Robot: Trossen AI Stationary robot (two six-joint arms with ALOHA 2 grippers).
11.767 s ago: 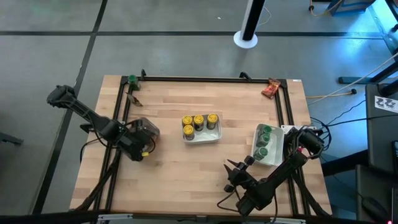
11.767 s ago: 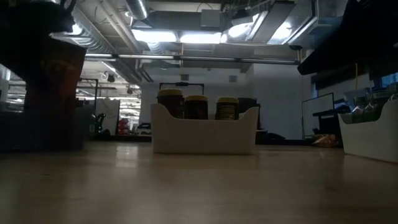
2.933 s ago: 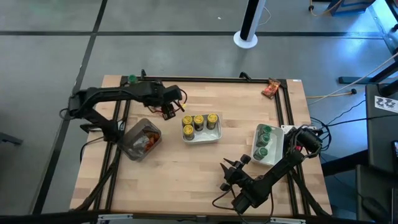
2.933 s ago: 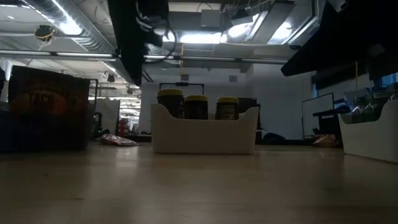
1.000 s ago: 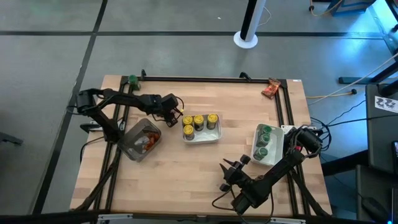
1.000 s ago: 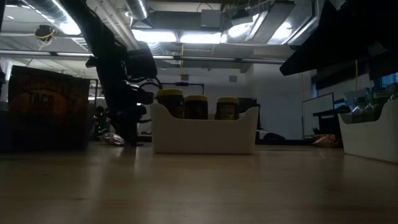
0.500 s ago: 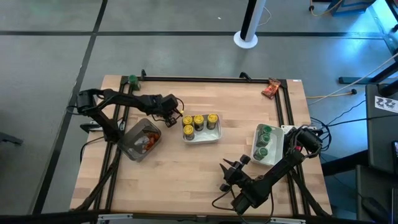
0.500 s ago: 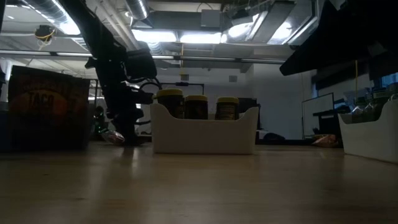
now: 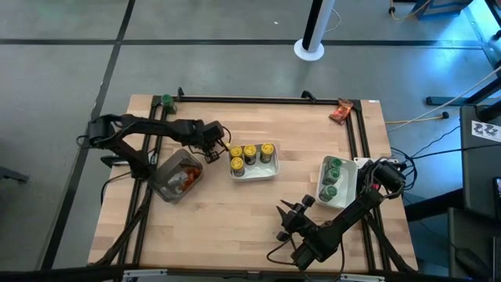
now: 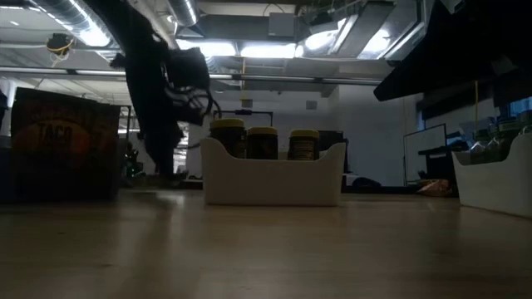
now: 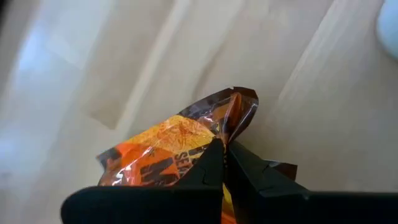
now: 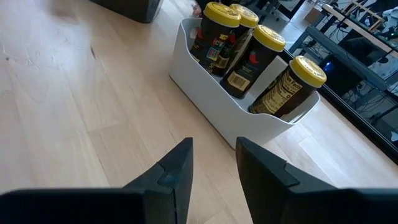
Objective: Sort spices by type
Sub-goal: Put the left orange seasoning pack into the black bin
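My left gripper hangs between the clear grey bin and the white tray of yellow-lidded jars, shut on a red-orange packet. In the low view it hangs above the table beside that tray. My right gripper waits open near the table's near edge, facing the yellow jars. Green-lidded jars stand in a second white tray at the right. More packets lie in the bin. My left gripper pinches the red-orange packet between its two shut fingers, close to the packet's crimped dark end. The fingers come from above, pointing down. The packet is lifted clear of the wooden table and sticks out to either side of the fingers.
Another red-orange packet lies at the table's far right corner, and a green-lidded jar stands at the far left corner. Black rails run along the table's edges. Bare wood lies between the trays and toward the near edge.
My left gripper, which stood down on the table by the yellow-jar tray with the packet beneath it, has risen and shifted slightly toward the bin. The packet has come up off the table with it.
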